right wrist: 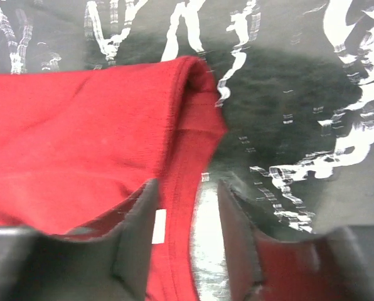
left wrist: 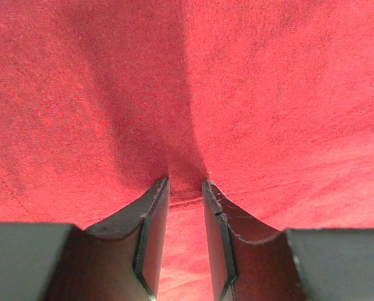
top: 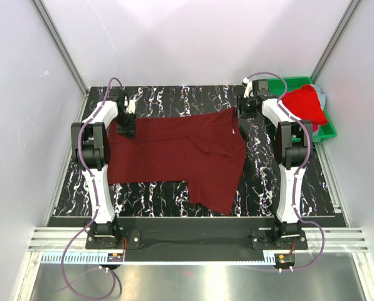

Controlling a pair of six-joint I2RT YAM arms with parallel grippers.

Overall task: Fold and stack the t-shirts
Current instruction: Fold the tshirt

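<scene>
- The maroon t-shirt (top: 174,150) lies spread across the middle of the black, white-veined table (top: 149,188). It is mostly flat, with a diagonal crease near its centre and one flap reaching toward the near edge.
- A stitched hem and a small white label (right wrist: 159,226) show at its far right corner.
- The left gripper (left wrist: 186,183) stands part open over the shirt's left part, and the cloth lies unpinched beneath its tips.
- The right gripper (right wrist: 187,185) stands released over that corner, with bare table between its jaws.
- A bright red t-shirt (top: 305,103) sits in the green bin (top: 328,132) at the far right.
</scene>
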